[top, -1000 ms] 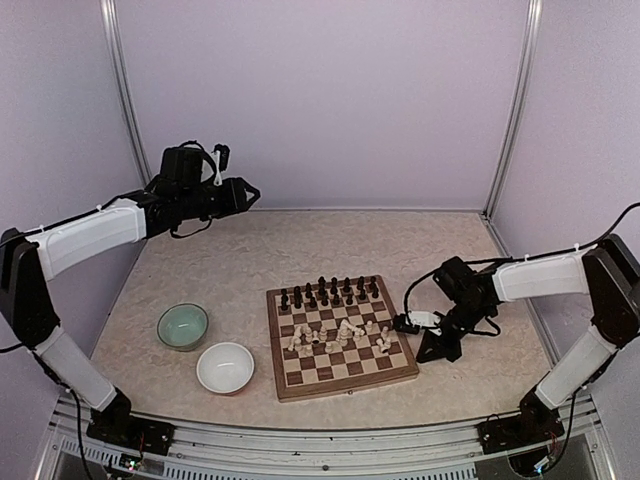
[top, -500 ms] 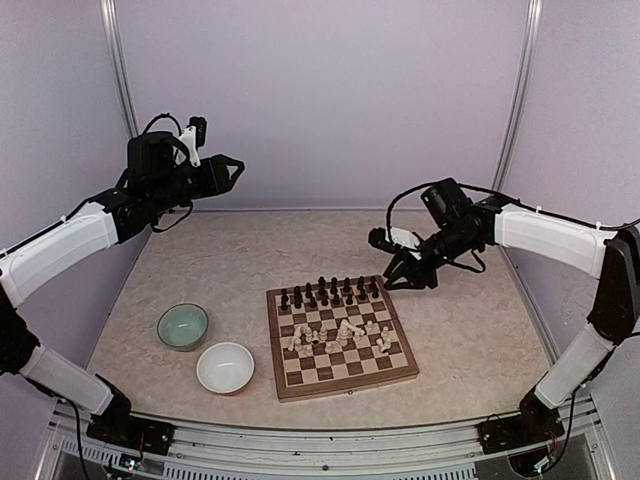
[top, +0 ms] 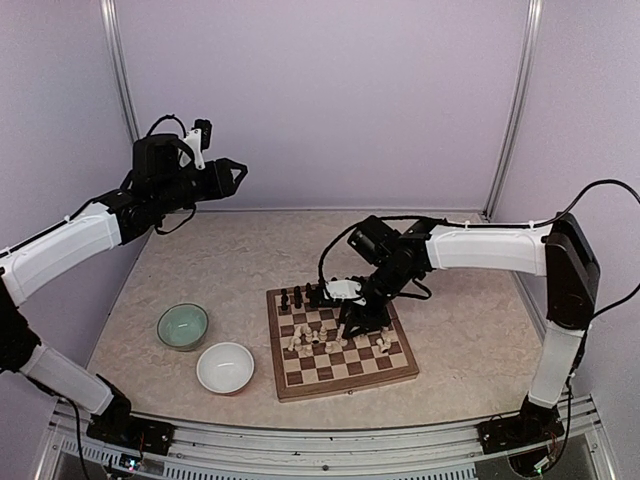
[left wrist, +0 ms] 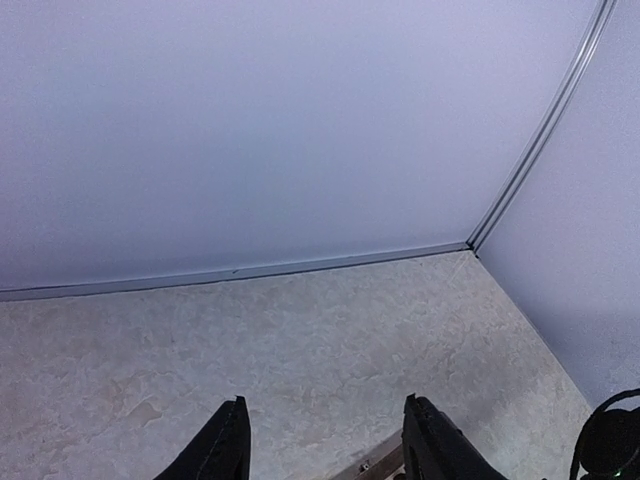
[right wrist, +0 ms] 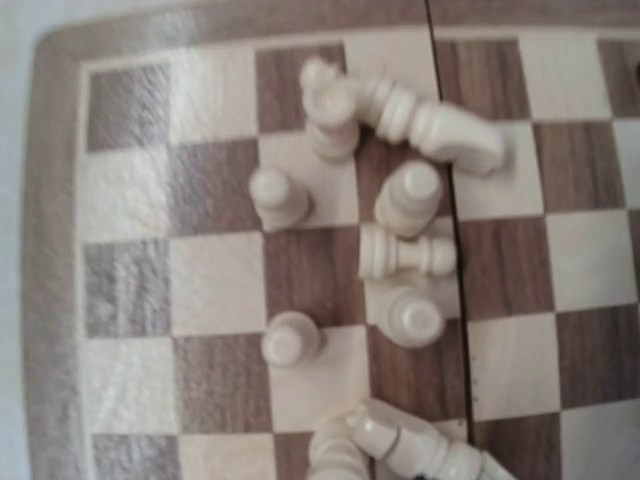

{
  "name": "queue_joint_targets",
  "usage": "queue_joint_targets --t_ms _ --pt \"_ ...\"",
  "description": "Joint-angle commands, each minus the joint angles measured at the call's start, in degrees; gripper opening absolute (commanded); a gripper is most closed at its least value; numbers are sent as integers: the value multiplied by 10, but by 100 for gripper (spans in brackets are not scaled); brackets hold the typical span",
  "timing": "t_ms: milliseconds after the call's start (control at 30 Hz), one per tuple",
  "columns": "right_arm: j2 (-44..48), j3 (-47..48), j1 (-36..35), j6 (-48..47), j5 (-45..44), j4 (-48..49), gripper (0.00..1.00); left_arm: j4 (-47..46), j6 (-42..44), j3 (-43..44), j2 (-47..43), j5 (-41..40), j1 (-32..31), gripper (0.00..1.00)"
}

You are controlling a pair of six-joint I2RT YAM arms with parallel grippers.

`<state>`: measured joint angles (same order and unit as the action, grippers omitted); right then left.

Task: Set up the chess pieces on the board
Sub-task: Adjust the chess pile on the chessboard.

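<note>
Chessboard (top: 350, 381) at centre of table (top: 460, 330), row of chess pieces (top: 297, 297) along its 12 o'clock edge, cluster of chess pieces (top: 312, 341) mid-board, some toppled, near bowl (top: 225, 367) at board's 9 o'clock, far bowl (top: 183, 326) at that bowl's 10 o'clock.

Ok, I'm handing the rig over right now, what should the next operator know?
Left gripper: open, empty, raised high on the left, away from the board.
Right gripper: low over the cream pieces mid-board; jaws hidden, grip unclear.
Dark pieces: standing along the far rows, as far as visible.
Cream set: bunched mid-board, several lying down.
Left to do: stand the cream set up on the near rows.
</note>
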<state>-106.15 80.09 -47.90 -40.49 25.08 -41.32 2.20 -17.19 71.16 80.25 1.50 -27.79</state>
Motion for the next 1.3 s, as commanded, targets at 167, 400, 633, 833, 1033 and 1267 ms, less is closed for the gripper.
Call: queue_joint_targets --t_ms 167,400,633,833,1033,1267 --pt "-29 24 -9 0 -57 -7 34 9 0 5 16 5 -3 52" --pt "-40 24 -13 1 -48 -3 26 13 -7 7 24 14 -5 53" --pt "-39 22 -21 5 -36 0 13 18 -8 9 34 20 -7 53" --pt "-31 8 -27 -3 -34 0 19 21 -6 12 37 19 -7 53" --pt "-29 0 -36 -12 -39 -3 20 23 -5 14 38 19 -7 53" --pt "-22 -2 -43 -10 -48 3 14 26 -3 16 40 19 -7 53"
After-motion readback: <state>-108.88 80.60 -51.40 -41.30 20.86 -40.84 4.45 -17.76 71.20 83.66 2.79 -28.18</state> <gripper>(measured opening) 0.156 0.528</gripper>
